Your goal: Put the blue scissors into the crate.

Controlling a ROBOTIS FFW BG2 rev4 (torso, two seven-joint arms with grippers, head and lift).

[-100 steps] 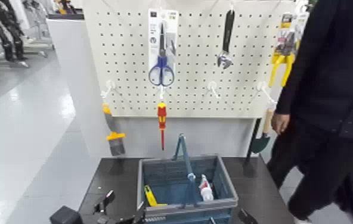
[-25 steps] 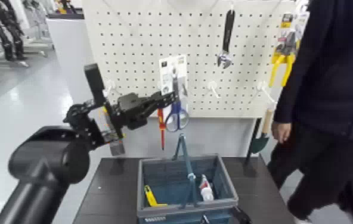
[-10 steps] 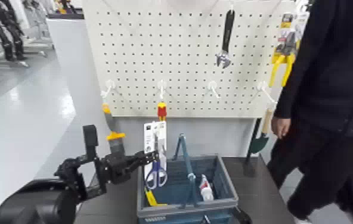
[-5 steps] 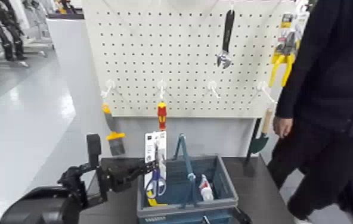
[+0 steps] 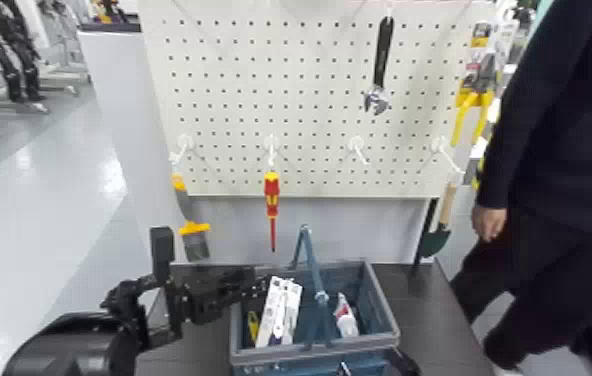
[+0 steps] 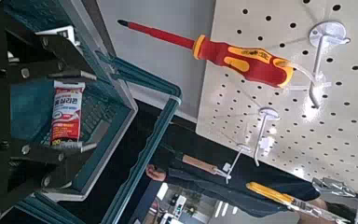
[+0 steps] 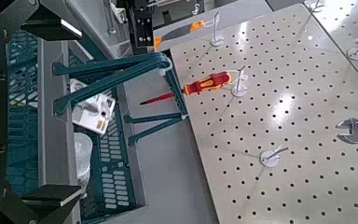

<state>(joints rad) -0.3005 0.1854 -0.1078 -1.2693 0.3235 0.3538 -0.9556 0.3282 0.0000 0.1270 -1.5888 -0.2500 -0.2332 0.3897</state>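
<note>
left hand [image 5: 245, 290] at crate [image 5: 380, 305] rim, fingers parted, empty, placed to drop over the opening | scissors [image 5: 278, 310] lean inside crate | left wrist: screwdriver [image 6: 226, 58] on pegboard [image 6: 340, 112] | right wrist: right hand grip unclear, low by crate

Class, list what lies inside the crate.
Inside the crate: the scissors on their white card, leaning tilted, a small red-and-white tube and something yellow. The floor beneath the card is hidden.
</note>
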